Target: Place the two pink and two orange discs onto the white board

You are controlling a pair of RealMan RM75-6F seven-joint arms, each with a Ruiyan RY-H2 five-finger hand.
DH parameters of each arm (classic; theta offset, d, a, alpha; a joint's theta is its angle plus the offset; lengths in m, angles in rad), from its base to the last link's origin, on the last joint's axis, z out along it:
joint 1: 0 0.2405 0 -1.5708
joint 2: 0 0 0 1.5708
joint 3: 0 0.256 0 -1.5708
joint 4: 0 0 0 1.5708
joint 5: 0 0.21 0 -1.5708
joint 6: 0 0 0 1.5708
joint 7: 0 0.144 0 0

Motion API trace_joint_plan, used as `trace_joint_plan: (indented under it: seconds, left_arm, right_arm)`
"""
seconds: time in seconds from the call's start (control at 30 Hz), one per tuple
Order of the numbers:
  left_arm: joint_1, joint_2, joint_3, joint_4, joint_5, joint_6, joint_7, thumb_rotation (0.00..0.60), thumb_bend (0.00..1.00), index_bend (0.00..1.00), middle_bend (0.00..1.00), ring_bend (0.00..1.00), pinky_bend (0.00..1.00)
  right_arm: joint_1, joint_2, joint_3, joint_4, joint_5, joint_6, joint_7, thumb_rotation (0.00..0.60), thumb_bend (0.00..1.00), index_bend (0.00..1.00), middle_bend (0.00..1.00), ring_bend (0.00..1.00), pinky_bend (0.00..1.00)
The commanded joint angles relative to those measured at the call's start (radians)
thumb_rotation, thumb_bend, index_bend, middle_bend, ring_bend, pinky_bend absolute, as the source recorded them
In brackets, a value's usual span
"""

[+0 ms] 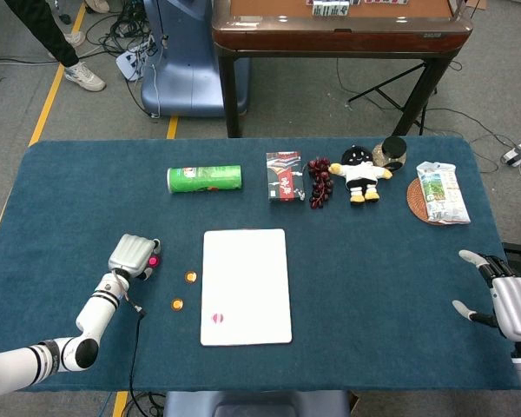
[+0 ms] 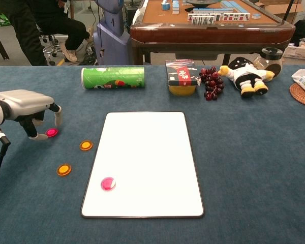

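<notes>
My left hand (image 2: 28, 104) has its fingers curled down around 1 round pink plastic disc (image 2: 51, 132) lying left of the flat white rectangular board (image 2: 147, 152); the other pink disc (image 2: 108, 183) sits on the board, 2 round orange discs (image 2: 86, 145) beside it; right hand (image 1: 508, 295) fingers apart

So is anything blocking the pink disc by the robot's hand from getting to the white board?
Not really. The pink disc lies at the left hand's fingertips. Only an orange disc lies flat on the cloth between it and the white board, easy to lift over.
</notes>
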State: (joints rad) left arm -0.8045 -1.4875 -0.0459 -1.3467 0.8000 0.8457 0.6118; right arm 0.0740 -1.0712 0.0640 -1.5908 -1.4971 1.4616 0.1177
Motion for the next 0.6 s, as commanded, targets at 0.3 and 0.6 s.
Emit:
trace_joint_plan:
  seconds: [0.3,0.6]
  left_arm:
    - [-0.002,-0.014,0.005,0.019,-0.014,0.001,0.009,0.600,0.32,0.49,1.00,1.00,1.00]
    - [-0.004,-0.020,0.006,0.027,-0.014,0.006,0.014,0.600,0.32,0.50,1.00,1.00,1.00]
  right_arm:
    - [0.000,0.001,0.000,0.000,0.001,-0.001,0.001,0.600,0.00,0.22,0.28,0.22,0.41]
    - [0.000,0.001,0.000,0.000,0.001,-0.001,0.000,0.600,0.00,0.22,0.28,0.22,0.41]
